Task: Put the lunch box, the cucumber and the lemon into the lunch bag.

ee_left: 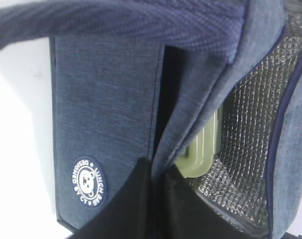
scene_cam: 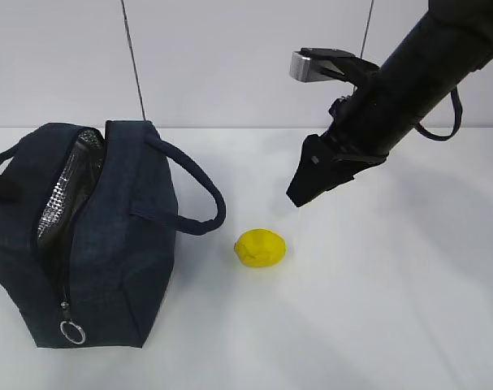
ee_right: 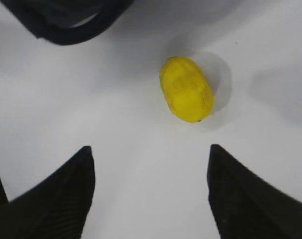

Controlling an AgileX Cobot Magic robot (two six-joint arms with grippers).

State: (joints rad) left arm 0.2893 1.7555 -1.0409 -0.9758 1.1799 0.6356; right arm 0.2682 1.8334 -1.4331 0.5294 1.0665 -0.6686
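Since the lemon (scene_cam: 260, 248) is the only item left on the table (scene_cam: 392, 309), it is the thing to grab next, I judge. Likely light, firm, a bit lumpy and rounded, so it could roll or squirt out if pinched off-centre. Best hold: across the short middle, fingers on the two long sides, not on the pointed ends. Skin looks matte, not slick, so grip should be decent.

Right claw (ee_right: 151, 194) is spread wide, nothing in it, hanging above the table. Lemon (ee_right: 186, 88) lies ahead of that claw and a little to one side, apart from it, not between the fingers yet. Long axis sits at a slant to the finger line, so a wrist turn may help.

Look: bright yellow, oval, bumpy surface, small dark speck at one tip, soft shadow beside it.

Left claw (ee_left: 153, 209) is pinched together on the bag (scene_cam: 84, 236) at its opening edge, seemingly holding the mouth open. Lunch box (ee_left: 203, 152) is inside, just past that claw, sage-green lid against the silver lining. Cucumber not seen in any view; cannot tell if it is in the bag.

Bag is navy fabric, soft-sided, zipper open, ring pull (scene_cam: 73, 331) hanging at the near end; lemon lies near it, beside the handle (scene_cam: 193, 191).
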